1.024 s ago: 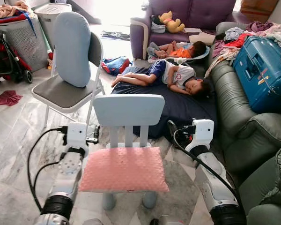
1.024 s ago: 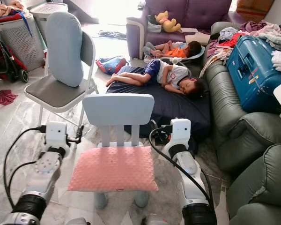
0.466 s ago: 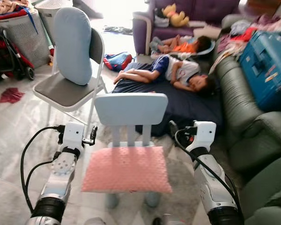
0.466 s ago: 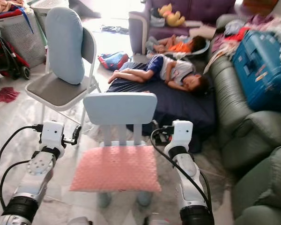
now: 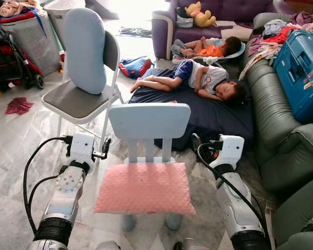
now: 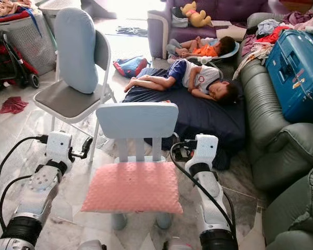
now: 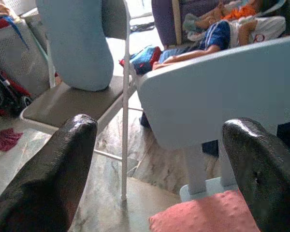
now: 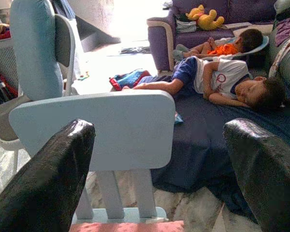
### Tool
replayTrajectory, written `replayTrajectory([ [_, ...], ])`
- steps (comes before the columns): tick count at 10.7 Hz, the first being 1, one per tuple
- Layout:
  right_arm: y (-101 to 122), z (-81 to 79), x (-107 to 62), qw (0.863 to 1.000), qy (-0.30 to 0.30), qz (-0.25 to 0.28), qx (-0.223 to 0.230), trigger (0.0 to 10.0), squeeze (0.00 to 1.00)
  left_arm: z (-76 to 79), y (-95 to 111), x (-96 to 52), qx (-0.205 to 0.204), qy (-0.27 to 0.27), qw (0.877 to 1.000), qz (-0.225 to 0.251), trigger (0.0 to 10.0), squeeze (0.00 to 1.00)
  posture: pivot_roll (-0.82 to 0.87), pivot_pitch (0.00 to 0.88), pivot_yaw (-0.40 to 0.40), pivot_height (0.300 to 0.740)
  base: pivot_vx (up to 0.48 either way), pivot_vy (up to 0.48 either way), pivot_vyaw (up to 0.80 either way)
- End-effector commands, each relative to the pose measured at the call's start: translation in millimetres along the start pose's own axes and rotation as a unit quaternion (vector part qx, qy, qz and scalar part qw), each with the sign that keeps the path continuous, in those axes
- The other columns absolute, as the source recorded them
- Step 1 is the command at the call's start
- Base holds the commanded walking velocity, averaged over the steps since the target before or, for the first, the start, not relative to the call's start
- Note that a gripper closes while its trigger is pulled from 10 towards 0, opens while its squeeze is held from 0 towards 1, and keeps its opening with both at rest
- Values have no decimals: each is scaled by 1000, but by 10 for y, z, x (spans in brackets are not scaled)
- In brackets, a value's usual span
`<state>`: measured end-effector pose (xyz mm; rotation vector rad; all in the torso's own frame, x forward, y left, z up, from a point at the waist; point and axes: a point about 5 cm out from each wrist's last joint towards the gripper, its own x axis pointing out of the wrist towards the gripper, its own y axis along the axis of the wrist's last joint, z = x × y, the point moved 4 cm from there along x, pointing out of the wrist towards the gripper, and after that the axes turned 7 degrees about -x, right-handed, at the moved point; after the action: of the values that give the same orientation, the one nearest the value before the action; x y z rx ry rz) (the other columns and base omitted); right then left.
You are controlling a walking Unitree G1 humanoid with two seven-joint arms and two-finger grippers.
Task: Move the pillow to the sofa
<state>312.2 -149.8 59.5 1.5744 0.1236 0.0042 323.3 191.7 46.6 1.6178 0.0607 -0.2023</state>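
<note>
A pink pillow (image 5: 144, 187) lies flat on the seat of a small light blue chair (image 5: 148, 121) right in front of me. My left gripper (image 5: 103, 149) hovers open by the chair's left side, level with the seat's back edge, apart from the pillow. My right gripper (image 5: 197, 145) is open by the chair's right side. In the left wrist view the pillow's corner (image 7: 203, 217) shows low between the fingers (image 7: 63, 169). The green sofa (image 5: 279, 130) runs along the right.
A grey folding chair (image 5: 75, 101) with a light blue cushion (image 5: 86, 49) stands at the left. One child sleeps on a dark mattress (image 5: 214, 117) behind the small chair, another in a baby seat further back. A blue suitcase (image 5: 302, 67) and clothes lie on the green sofa. A purple sofa (image 5: 219, 15) stands at the back.
The whole picture has shifted a little, so the camera has moved. Both grippers keep their places beside the small chair, and the pink pillow lies as before.
</note>
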Motion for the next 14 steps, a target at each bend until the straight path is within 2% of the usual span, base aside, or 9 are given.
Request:
replayTrajectory([
  [1,39,-1,-2,1000,-2,5,-4,10000,0,-63,-49,-64,-21,12,1000,-8,10000,0,-10,0,-6,726,0,0,0],
  [3,24,-31,5,1000,9,1,-6,10000,0,-101,-116,-121,-21,29,999,-14,10000,0,-3,0,-12,686,0,0,0],
  [6,6,-31,2,1000,8,-2,-5,10000,0,-116,-75,-99,-19,34,999,-11,10000,0,-10,0,-9,626,0,0,0],
  [10,-14,-24,5,1000,13,-6,-5,10000,0,-185,-44,-89,0,50,999,-5,10000,0,-2,0,-22,621,0,0,0],
  [11,-69,-14,10,1000,13,-15,-5,10000,0,-249,-35,-95,6,64,998,-3,10000,0,4,0,-25,621,0,0,0],
  [14,-70,-31,21,1000,22,-16,-6,10000,0,-278,-39,-106,9,75,997,-2,10000,0,3,0,-29,621,0,0,0],
])
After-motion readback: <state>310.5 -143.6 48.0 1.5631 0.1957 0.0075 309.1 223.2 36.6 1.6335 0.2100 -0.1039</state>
